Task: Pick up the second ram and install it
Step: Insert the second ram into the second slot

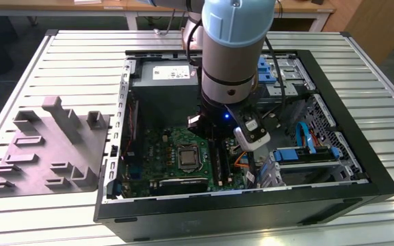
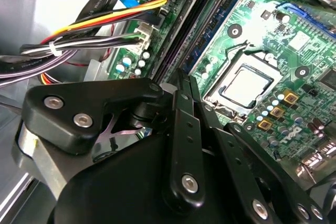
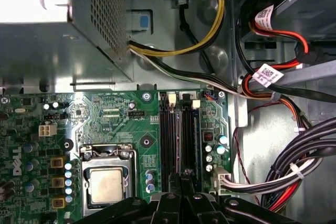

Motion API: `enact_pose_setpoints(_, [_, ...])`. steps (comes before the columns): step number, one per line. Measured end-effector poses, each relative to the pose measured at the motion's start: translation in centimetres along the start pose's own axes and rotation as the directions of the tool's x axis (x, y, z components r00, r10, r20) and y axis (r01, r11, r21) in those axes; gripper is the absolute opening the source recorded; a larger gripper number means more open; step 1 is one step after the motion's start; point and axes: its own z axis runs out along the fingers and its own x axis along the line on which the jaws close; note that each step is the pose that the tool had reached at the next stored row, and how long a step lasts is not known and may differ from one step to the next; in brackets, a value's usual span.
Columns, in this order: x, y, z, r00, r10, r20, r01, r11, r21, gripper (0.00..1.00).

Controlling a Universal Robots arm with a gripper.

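Observation:
My gripper [image 1: 214,141] is down inside the open computer case [image 1: 361,169], just above the long black memory slots [image 1: 219,166] of the green motherboard [image 1: 162,146]. In both wrist views the gripper [image 2: 181,77] [image 3: 181,177] has its fingers drawn tight together, in line with the slots [image 2: 191,17] [image 3: 176,135]. The second ram is hidden. I cannot tell whether it sits between the fingers. A thin blue edge [image 3: 197,135] runs along the outermost slot.
The processor socket [image 3: 106,184] lies beside the slots. The grey power-supply box [image 1: 166,82] stands beyond them. Cable bundles [image 3: 294,166] [image 2: 94,35] and the drive cage with blue parts [image 1: 307,154] crowd the other side. A grey holder fixture [image 1: 46,148] lies on the table at the exterior view's left.

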Motion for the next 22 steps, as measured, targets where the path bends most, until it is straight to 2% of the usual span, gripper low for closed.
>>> enact_pose_setpoints(13, [0.10,-0.01,0.03,1.0000,-0.002,0.0002,0.002,1.0000,-0.0007,0.11])
enact_pose_setpoints(17, [0.29,-0.02,0.06,1.0000,-0.003,0.0027,0.003,1.0000,-0.0011,0.11])
enact_pose_setpoints(22, [0.34,-0.03,0.35,1.0000,-0.003,0.0027,0.003,1.0000,-0.0010,0.11])
